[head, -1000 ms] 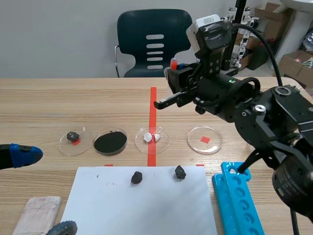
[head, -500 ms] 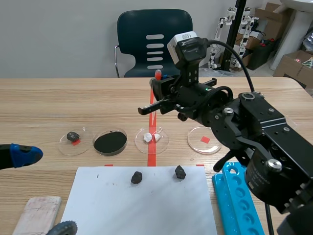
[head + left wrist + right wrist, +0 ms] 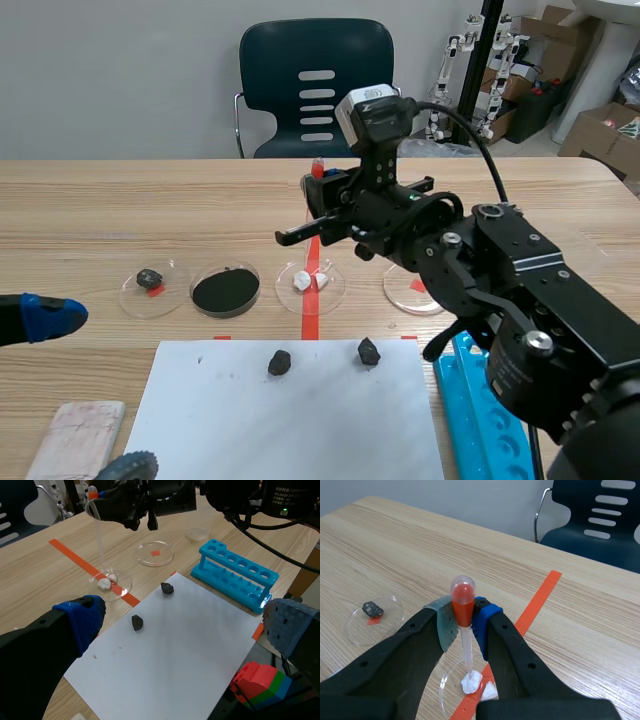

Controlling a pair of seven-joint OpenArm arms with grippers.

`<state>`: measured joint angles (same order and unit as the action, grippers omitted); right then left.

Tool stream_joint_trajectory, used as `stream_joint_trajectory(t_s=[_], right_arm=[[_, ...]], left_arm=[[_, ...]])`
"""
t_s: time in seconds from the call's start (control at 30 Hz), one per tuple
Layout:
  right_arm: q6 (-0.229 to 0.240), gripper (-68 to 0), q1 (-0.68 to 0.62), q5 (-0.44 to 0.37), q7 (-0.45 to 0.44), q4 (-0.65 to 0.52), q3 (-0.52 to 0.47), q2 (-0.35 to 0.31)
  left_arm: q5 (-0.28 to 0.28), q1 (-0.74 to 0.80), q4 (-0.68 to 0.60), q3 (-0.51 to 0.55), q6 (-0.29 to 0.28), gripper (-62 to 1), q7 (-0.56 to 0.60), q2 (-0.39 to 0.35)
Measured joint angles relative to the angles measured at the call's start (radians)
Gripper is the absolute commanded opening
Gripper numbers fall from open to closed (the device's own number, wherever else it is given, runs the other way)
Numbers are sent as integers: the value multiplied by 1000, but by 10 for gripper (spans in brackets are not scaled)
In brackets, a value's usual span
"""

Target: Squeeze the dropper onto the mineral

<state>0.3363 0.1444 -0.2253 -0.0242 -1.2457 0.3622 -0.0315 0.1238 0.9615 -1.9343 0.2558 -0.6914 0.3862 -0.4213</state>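
The right claw [image 3: 464, 622] is clamped on the dropper [image 3: 462, 600], its grey-green and blue pads pressing the orange-red bulb from either side. The dropper hangs upright, and its clear tube runs down from the claw to a petri dish [image 3: 338, 292] that sits on the orange tape line of the desk [image 3: 100, 210]. This dish holds two white mineral pieces [image 3: 302, 282]. In the right wrist view the tube's tip lies over one of them, though whether it touches cannot be told.

Three more round dishes stand in the same row. The one at the far left [image 3: 180, 285] holds a small dark rock [image 3: 149, 277] beside a red mark. Next to it, a dish [image 3: 258, 283] is filled with black powder [image 3: 225, 292]. On the other side of the tape line, a clear dish [image 3: 167, 559] shows a red square at its centre.

Nearer the robot lies a white paper sheet [image 3: 300, 420] carrying two dark rocks [image 3: 280, 362] [image 3: 369, 350], well apart from each other. A blue test-tube rack [image 3: 235, 575] stands just beside the sheet's right edge.

The left claw [image 3: 185, 625] hangs well above the desk's near left with its fingers wide apart, gripping nothing.
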Motion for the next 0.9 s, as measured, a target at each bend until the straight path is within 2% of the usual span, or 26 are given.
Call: stream_joint_trajectory(t_s=[0.6, 0.73, 0.9], right_arm=[[0, -597, 12, 8, 0, 11, 0, 7], [0, -627, 12, 8, 0, 11, 0, 7], [0, -627, 12, 8, 0, 11, 0, 7]], left_arm=[[0, 0, 0, 0, 0, 14, 0, 0], [0, 0, 0, 0, 0, 14, 0, 0], [0, 0, 0, 0, 0, 14, 0, 0]])
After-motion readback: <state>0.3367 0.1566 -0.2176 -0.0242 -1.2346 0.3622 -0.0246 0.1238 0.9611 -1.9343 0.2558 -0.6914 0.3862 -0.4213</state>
